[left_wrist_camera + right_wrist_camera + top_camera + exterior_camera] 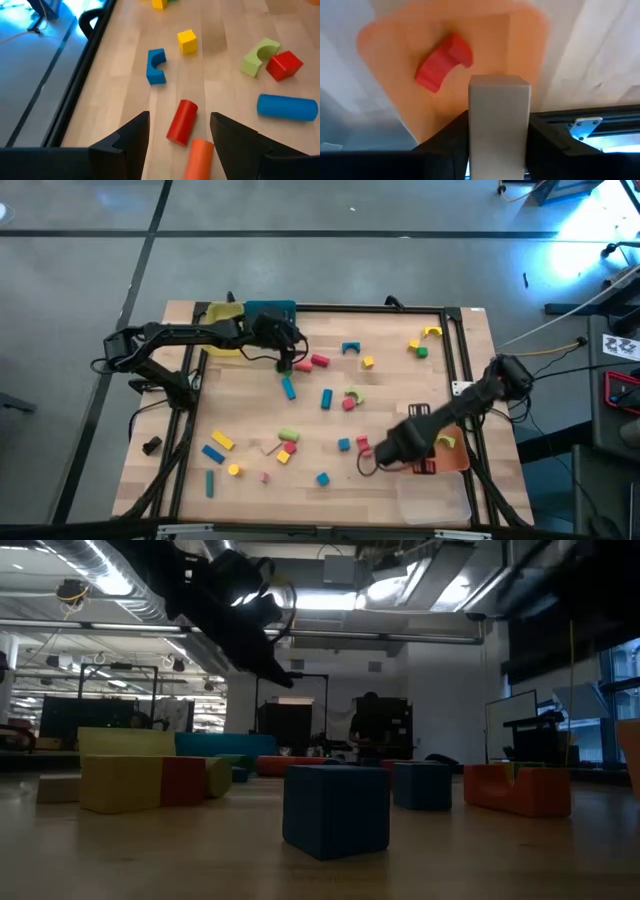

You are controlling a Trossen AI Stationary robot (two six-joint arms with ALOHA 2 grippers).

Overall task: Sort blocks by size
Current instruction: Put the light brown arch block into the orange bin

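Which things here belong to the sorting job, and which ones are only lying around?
Belong to the job:
- tan block held in right gripper
- red arch in orange tray
- red cylinder before open left gripper

Lying about:
- clear tray

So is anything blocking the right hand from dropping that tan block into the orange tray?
Nothing visible does. The right hand grips the tan block directly over the orange tray, where a red arch lies, off to one side.

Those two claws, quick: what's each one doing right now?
Left gripper: open, empty, over the red cylinder.
Right gripper: shut on a tan block, above the orange tray.
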